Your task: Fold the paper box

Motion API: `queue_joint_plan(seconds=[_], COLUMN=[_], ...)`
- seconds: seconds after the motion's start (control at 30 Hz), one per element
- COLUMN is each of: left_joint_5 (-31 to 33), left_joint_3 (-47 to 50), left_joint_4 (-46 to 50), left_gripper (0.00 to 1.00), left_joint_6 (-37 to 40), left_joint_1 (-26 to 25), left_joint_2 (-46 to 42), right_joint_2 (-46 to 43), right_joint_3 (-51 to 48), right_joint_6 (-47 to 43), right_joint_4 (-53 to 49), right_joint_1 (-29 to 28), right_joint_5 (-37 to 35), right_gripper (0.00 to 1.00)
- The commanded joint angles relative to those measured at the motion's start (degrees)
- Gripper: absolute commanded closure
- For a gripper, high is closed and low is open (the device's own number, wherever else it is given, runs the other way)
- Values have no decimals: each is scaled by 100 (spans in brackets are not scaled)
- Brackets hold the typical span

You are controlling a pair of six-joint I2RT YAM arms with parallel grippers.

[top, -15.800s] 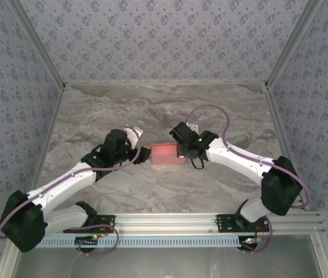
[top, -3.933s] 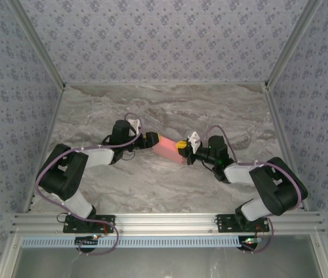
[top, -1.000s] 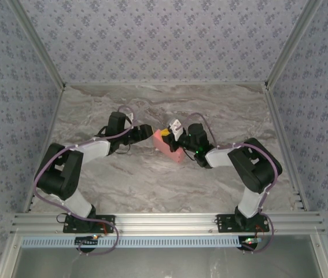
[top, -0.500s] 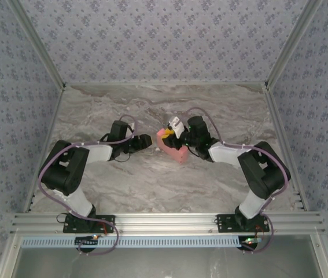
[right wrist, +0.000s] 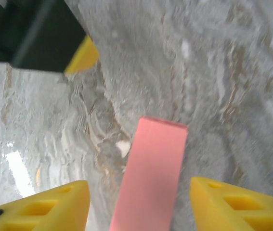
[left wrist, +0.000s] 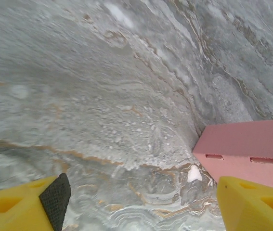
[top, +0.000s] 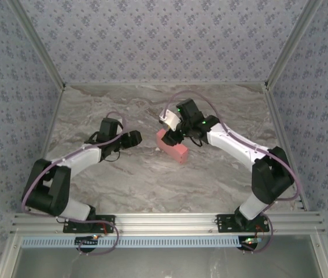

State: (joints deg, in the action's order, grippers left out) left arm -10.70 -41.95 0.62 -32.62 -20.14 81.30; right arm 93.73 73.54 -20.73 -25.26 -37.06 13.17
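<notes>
Now one salmon-pink rectangular card box (top: 176, 152) lies on the grey marbled table (top: 123, 191), long axis diagonal — far-left to near-right. The right gripper (top: 170, 132), nearer, hovers over its far end, jaws spread, holding nothing. The left gripper (top: 136, 139) — also spread, empty — sits just left. Two grippers.

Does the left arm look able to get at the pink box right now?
Probably yes: the left hand, open, sits just left of the paper box with bare table between. The right hand hangs open over it, not gripping.

Pink paper box (top: 177, 152), grey-marbled table (top: 146, 182)
</notes>
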Motion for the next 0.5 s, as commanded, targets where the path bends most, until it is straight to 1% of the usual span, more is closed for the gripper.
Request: queue_joint_plan(seconds=[0.0, 0.1, 0.17, 0.3, 0.33, 0.4, 0.47], left_joint_5=[893, 1368, 1561, 1698, 1730, 1797, 1855], left_joint_3=[-152, 64, 167, 313, 347, 386, 406], left_joint_4=[936, 1031, 1102, 1259, 1265, 1330, 1407], left_gripper=[17, 15, 14, 14, 14, 14, 14], left_joint_6=[435, 500, 511, 511, 511, 524, 529], left_joint_1=[10, 18, 19, 28, 28, 39, 45], left_joint_2=[-451, -912, -1144, -1451, -1505, -1601, -1699], right_joint_2=[322, 571, 712, 957, 995, 1082, 1086], right_joint_3=[175, 271, 324, 439, 458, 577, 694], right_joint_6=[218, 258, 258, 34, -60, -145, -278], right_joint_4=[-1147, -1246, -1249, -1254, -1269, -1411, -1531], right_joint_1=[-83, -107, -121, -240, -279, -376, -399], right_joint_5=[-622, -800, -893, -812, -883, -1245, -1228], right_gripper=[37, 38, 38, 42, 42, 42, 42])
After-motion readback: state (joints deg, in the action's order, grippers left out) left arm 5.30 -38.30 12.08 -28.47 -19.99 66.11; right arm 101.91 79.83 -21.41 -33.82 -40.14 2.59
